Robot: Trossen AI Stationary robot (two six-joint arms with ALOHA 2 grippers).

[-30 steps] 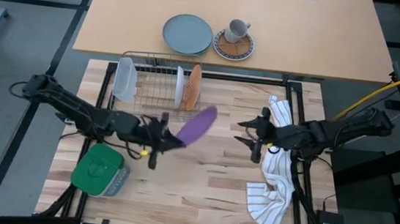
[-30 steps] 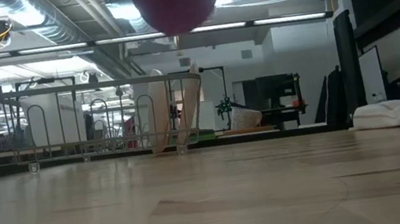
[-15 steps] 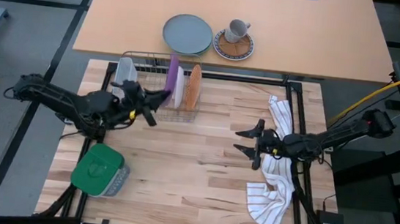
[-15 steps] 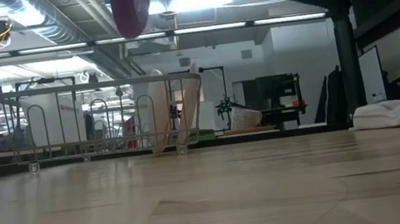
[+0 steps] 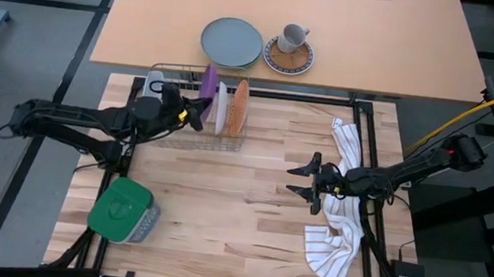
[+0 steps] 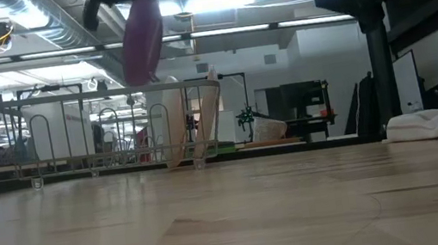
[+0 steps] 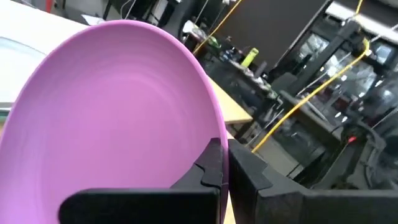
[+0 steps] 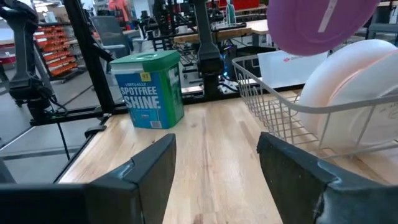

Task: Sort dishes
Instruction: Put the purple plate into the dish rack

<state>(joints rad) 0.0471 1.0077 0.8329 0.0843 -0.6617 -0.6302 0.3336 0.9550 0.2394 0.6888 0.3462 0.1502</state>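
Purple plate [image 5: 209,84] clenched upright in left claw [image 5: 197,108] above wire rack [image 5: 175,130], beside white plate [image 5: 221,109] | right claw [image 5: 301,181] spread wide, well apart from rack

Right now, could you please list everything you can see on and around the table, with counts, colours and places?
purple plate: one, held upright over the rack's slots, beside the white plate
white plate: one, standing on edge in the rack
orange-red plate: one, standing on edge in the rack, next to the white one
dish rack: one, wire, at the back of the wooden table
grey-blue plate: one, flat on the far tan table
cup: one, on a brown-centred saucer beside the grey-blue plate
green tub: one, front left of the table
striped cloth: one, white, right side
left gripper: shut on the purple plate's rim
right gripper: open, over the table's middle right, holding nothing
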